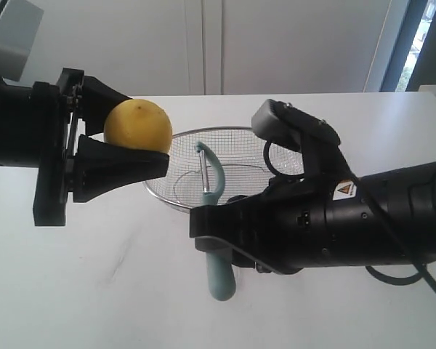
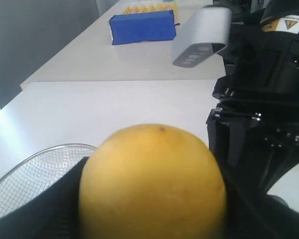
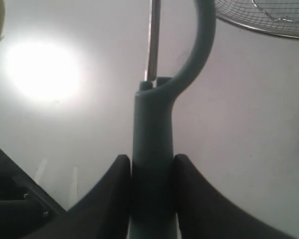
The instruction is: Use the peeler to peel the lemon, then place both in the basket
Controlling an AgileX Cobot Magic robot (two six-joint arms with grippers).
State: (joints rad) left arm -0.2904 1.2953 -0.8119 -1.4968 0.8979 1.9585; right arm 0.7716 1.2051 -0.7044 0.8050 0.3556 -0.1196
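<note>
Left jaws wide, clamped on the lemon point(image 1: 136, 125), which hangs in the air near the rim of the basket point(image 1: 225, 131). Right jaws narrow on the handle of the peeler point(image 1: 219, 278), blade up and apart from the fruit. Risks as I see them: the round skin has only two contact patches (thin margin), so blade push could roll it or pop it out onto the tabletop point(image 1: 94, 291). The handle could also twist in the grip. Count: one lemon, one peeler, one basket.

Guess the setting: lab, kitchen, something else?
Probably an indoor lab or office bench, not a kitchen: plain white table, bare white wall panels, and a blue box on a second white table.
</note>
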